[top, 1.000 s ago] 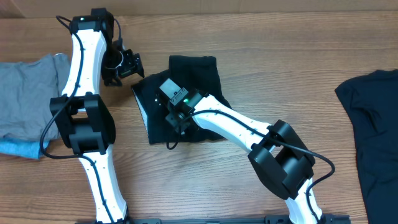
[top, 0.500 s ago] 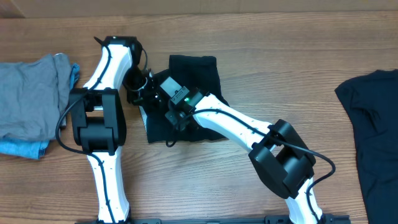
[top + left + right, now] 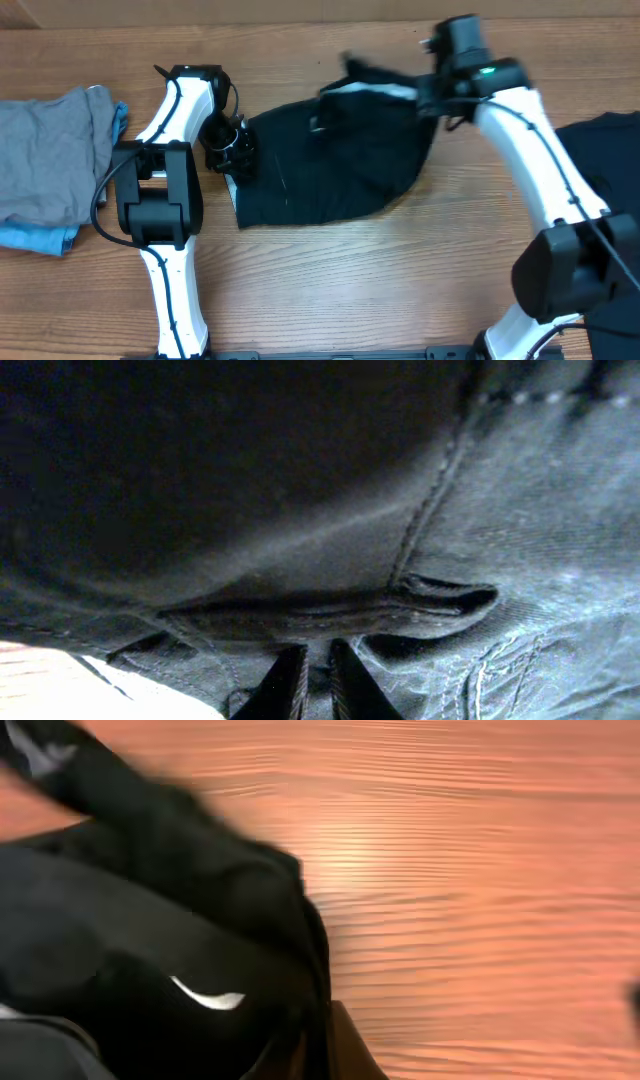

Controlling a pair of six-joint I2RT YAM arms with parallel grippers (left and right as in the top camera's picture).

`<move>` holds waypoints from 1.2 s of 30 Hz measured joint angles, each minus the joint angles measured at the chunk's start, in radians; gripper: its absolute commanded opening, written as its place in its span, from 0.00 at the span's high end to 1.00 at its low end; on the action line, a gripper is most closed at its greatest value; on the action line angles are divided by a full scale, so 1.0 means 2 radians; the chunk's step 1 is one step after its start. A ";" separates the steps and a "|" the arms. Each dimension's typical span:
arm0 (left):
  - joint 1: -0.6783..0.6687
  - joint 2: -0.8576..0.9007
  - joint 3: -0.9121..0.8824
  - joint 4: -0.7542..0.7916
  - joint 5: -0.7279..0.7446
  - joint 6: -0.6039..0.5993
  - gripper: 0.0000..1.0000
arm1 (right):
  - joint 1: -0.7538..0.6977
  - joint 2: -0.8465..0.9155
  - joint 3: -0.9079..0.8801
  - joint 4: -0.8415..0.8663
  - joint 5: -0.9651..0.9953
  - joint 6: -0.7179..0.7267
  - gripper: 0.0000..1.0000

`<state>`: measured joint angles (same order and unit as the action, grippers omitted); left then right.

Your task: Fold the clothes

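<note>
1. The left hand (image 3: 232, 158) was at the left edge of the black garment (image 3: 330, 170). Its fingers (image 3: 285, 682) were pressed close together, pinching a fold of the dark cloth.
2. The right hand (image 3: 432, 98) was at the garment's upper right corner, pressed together on the cloth, which draped over its fingers in the wrist view.
3. The black garment lay spread between the two hands across the middle of the table (image 3: 350, 290). Its lower edge rested on the wood.
4. A white strip (image 3: 372, 90) showed along the garment's blurred upper edge near the right hand.
5. A second black garment (image 3: 600, 150) lay at the table's right edge, apart from the first.
6. A grey garment (image 3: 45, 150) lay at the far left on top of a light-blue garment (image 3: 35, 240).
</note>
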<state>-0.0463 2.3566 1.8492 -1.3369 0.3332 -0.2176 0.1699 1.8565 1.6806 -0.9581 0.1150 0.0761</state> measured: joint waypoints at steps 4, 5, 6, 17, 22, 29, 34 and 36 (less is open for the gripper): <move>0.000 0.000 0.000 0.001 0.000 0.002 0.82 | -0.091 0.000 -0.019 0.000 0.000 0.002 0.00; 0.000 0.000 0.000 0.002 0.000 0.002 0.81 | -0.094 0.000 -0.020 0.000 0.002 0.002 0.00; 0.000 0.000 0.000 0.003 0.000 0.003 0.80 | -0.121 0.000 -0.027 -0.005 0.002 0.001 0.04; -0.003 -0.003 0.000 0.012 0.001 0.006 0.71 | -0.002 0.000 -0.025 0.040 -0.152 -0.124 0.28; -0.003 -0.004 0.000 0.015 0.002 0.006 0.70 | -0.011 0.061 -0.025 0.142 -0.151 -0.141 0.19; -0.003 -0.004 0.000 0.016 0.004 0.006 0.67 | -0.011 0.120 -0.025 0.195 -0.221 -0.144 0.96; -0.003 -0.004 0.000 0.016 0.006 0.006 0.66 | -0.035 0.120 -0.025 0.210 -0.232 -0.143 0.96; -0.003 -0.004 0.000 0.017 0.005 0.006 0.66 | -0.070 0.120 -0.025 0.210 -0.233 -0.143 0.96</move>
<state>-0.0528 2.3478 1.8492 -1.3037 0.3439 -0.2066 0.0299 2.0972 1.6302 -0.5388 -0.3508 -0.2104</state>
